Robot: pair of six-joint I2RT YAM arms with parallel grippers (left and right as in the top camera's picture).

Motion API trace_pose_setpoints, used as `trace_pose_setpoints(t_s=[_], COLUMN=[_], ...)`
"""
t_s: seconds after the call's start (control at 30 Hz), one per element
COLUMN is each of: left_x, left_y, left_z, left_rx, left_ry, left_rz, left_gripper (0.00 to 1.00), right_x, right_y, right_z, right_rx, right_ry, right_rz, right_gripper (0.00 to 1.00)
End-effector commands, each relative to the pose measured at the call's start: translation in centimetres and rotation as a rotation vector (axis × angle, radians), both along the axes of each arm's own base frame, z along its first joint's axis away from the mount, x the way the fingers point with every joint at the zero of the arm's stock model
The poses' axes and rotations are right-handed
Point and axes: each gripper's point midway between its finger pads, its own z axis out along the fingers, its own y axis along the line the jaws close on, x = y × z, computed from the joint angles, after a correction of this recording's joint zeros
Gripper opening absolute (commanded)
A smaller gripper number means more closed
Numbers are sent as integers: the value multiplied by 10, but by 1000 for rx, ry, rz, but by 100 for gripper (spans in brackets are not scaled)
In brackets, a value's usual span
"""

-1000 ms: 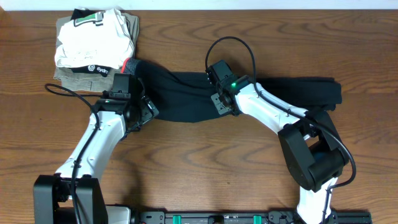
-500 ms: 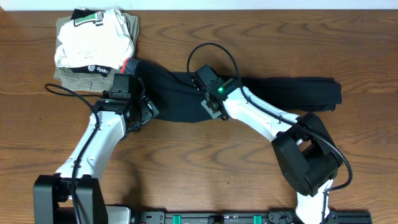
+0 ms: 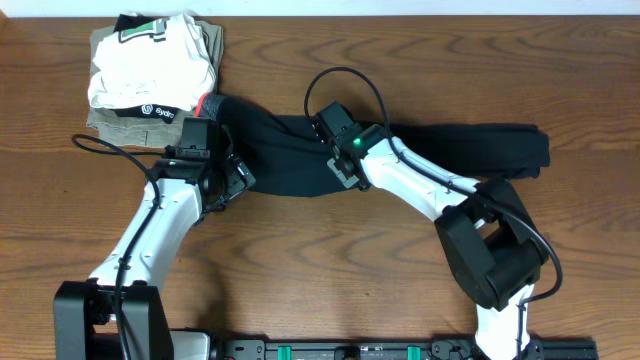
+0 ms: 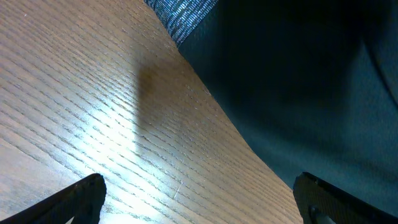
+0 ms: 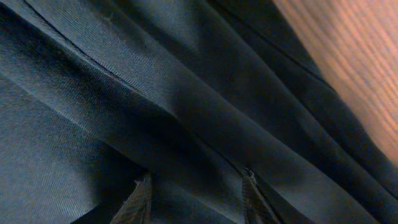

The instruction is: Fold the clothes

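A stack of folded garments [image 3: 150, 75] sits on the wooden table [image 3: 330, 270].

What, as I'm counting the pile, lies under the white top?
A folded khaki garment pokes out beneath the white top at its right and lower-left edges. Anything sandwiched between them is covered.

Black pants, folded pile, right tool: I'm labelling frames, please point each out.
black pants [image 3: 282, 156], overhead view, on the thigh cloth.
folded pile [image 3: 150, 72], overhead view, on the white top garment.
right tool [image 5: 196, 198], right wrist view, midway between fingertips.
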Motion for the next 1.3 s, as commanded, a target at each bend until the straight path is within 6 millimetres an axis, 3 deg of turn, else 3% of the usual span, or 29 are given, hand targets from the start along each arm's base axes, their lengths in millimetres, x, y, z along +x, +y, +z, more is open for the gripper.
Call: trace_pose_setpoints(t_s=[0.0, 0.37, 0.5, 0.63, 0.8, 1.17, 1.27], left_x=[-4, -4, -4, -4, -4, -4, -4], left_y=[3, 3, 3, 3, 3, 3, 3], left_z=[-5, -5, -5, -5, -5, -5, -5], left_rx=[3, 3, 3, 3, 3, 3, 3], left_ry=[17, 16, 16, 16, 16, 16, 16], left_rz=[18, 18, 18, 19, 18, 18, 18], left_gripper=[98, 98, 98, 98, 98, 98, 98], right_x=[6, 6, 6, 6, 9, 27, 30], right_y=[-1, -1, -2, -5, -3, 6, 8], right_z=[1, -2, -13, -22, -20, 6, 9], right_rx=[-10, -12, -22, -34, -29, -11, -4], right_ry=[-13, -10, 2, 17, 8, -44, -53], right_rz=[-3, -2, -4, -8, -10, -16, -16], right_gripper=[45, 45, 44, 33, 25, 1, 1])
